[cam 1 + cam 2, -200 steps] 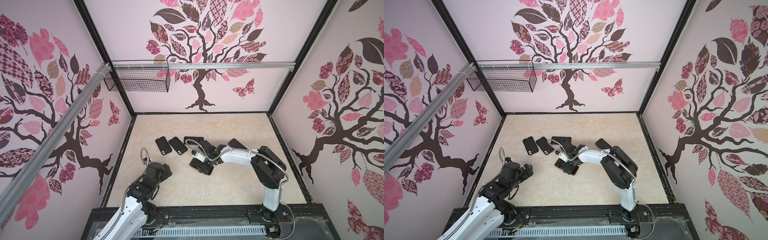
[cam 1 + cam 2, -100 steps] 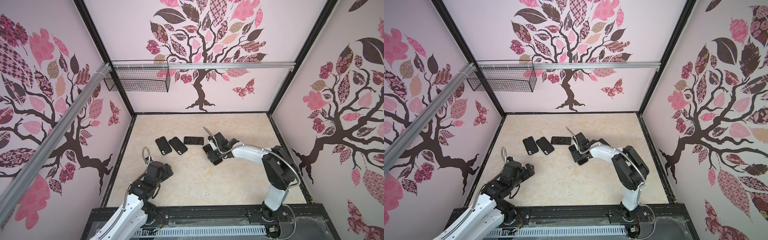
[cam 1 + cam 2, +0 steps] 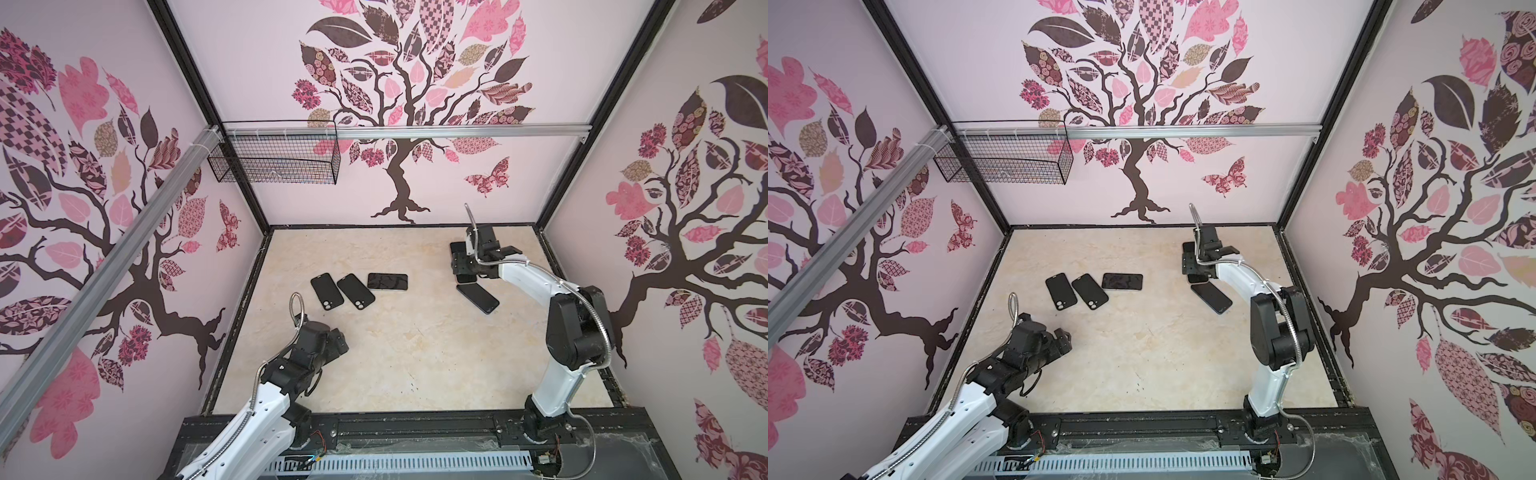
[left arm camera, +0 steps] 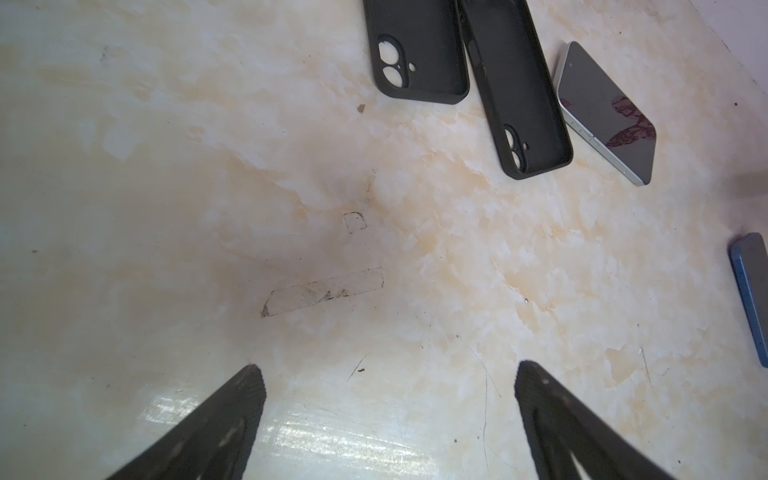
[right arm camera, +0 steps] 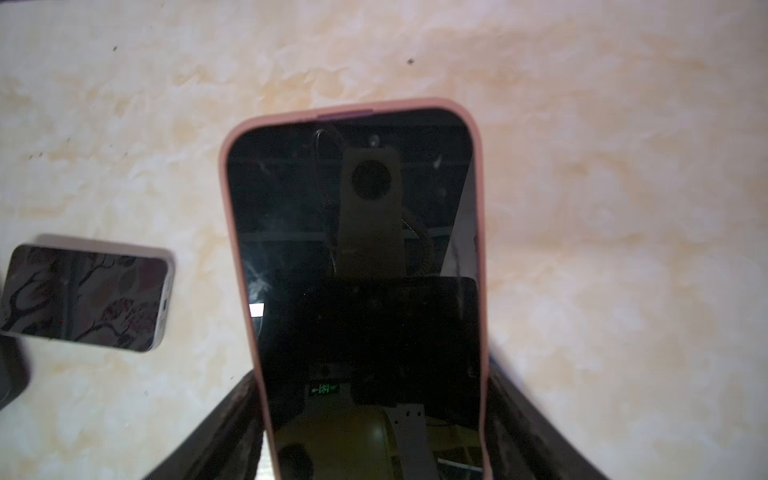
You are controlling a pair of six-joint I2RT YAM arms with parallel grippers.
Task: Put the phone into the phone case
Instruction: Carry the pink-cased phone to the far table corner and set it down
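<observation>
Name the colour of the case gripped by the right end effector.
The case is pink; the right wrist view shows it best.

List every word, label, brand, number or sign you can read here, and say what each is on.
No text can be read for certain.
Green lit marks, reflected in the screen of the pink-cased phone: too blurred to read.
Elsewhere in the views: no text visible.

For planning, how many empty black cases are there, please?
2. The left case and right case lie side by side, left of a phone. The right gripper may hide more.
</observation>
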